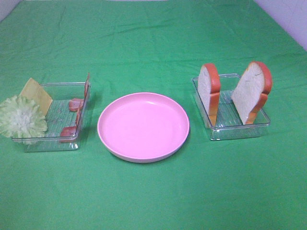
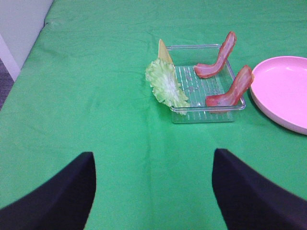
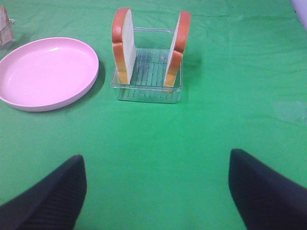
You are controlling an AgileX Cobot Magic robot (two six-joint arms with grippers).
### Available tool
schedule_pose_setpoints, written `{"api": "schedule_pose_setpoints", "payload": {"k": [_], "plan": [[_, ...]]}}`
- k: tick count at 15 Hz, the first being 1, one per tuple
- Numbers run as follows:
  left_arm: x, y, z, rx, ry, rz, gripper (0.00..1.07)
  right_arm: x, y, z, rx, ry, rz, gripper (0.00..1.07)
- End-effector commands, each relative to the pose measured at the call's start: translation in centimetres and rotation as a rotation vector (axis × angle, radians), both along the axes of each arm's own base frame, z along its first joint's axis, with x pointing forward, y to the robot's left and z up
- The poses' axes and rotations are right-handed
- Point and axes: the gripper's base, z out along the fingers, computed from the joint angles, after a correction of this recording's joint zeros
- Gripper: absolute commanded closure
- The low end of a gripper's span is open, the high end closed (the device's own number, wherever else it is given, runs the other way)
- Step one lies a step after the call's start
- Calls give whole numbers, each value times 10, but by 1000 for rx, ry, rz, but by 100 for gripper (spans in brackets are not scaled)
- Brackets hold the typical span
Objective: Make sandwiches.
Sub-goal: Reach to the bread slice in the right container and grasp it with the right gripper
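Left gripper [image 2: 153,155]: spread wide, empty, bases cut off.
Right gripper [image 3: 156,154]: spread wide, empty.
Cheese [image 2: 164,51]: partly hidden behind lettuce [image 2: 165,84].
Plate [image 2: 283,91]: cropped in wrist views.

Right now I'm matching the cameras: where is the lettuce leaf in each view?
Exterior high: lettuce leaf far left, at the clear tray's end away from the pink plate.
Left wrist: lettuce leaf at that same tray end, opposite the plate.
Right wrist: not in it.
Shared landmark: the pink plate.

Bright, even light from above; a soft, faint shadow rims the pink plate [image 1: 144,158]; colours washed pale; every view slightly soft.
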Motion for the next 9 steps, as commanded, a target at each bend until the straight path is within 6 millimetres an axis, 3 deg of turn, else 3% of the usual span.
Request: {"api": "schedule_pose_setpoints", "payload": {"k": [1, 9], "plan": [[-2, 0, -1, -7, -13, 3, 40, -3, 0, -1, 2, -23, -8, 32], [-2, 0, -1, -7, -13, 3, 40, -3, 0, -1, 0, -23, -10, 32]]}}
